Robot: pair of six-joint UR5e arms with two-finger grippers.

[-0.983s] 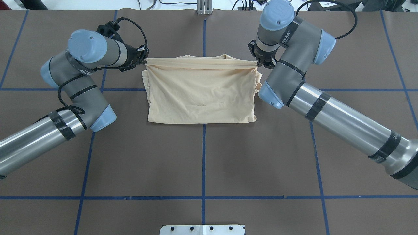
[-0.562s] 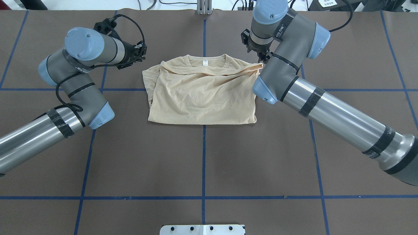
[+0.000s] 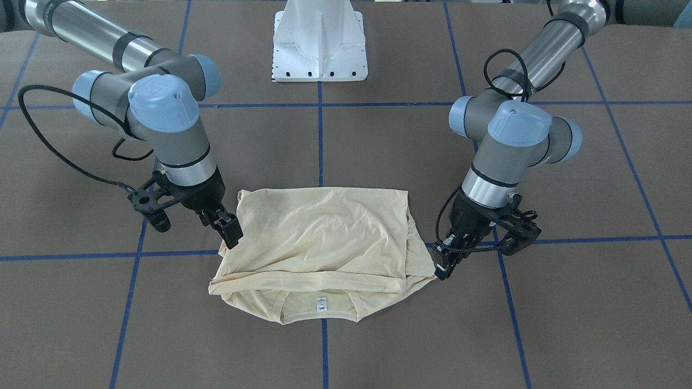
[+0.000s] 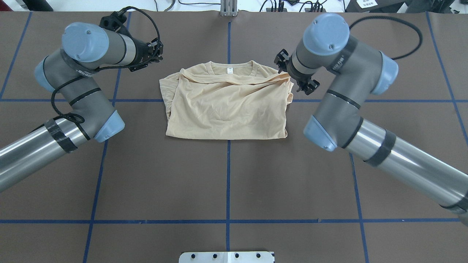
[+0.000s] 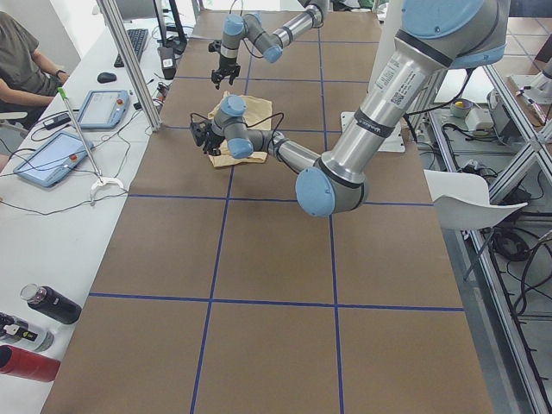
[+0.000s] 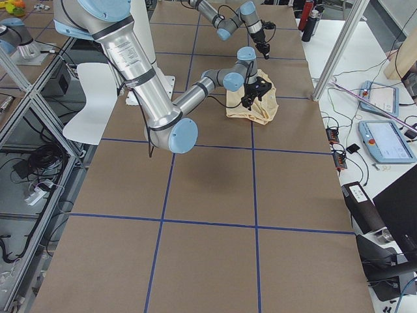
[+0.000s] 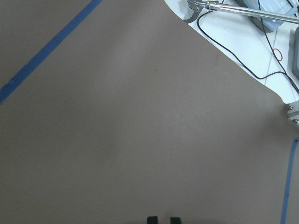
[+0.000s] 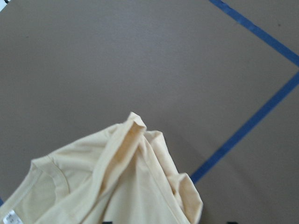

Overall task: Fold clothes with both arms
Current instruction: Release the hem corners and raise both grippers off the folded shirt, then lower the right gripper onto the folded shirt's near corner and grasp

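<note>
The cream-yellow shirt [image 4: 226,104] lies folded on the brown table, collar and white neck label [image 4: 229,70] at the far edge. Its print is hidden. My left gripper [image 4: 159,54] hovers off the shirt's far left corner, holding nothing; in the left wrist view its fingertips [image 7: 153,220] show only a narrow gap over bare table. My right gripper [image 3: 230,231] hangs just above the shirt's far right corner [image 8: 135,122], jaws wide open and empty. Across the table, the left gripper [image 3: 444,263] sits beside the shirt [image 3: 319,237].
The white pedestal base [image 3: 319,43] stands at the robot's side of the table. Blue tape lines [image 4: 228,182] grid the brown surface. A person [image 5: 21,52] sits at a side bench with tablets [image 5: 52,159] and bottles [image 5: 47,306].
Both grippers let go of the stretched edge, and it dropped slack onto the shirt below the collar. The left gripper rose a little; the right wrist turned and swung nearer.
</note>
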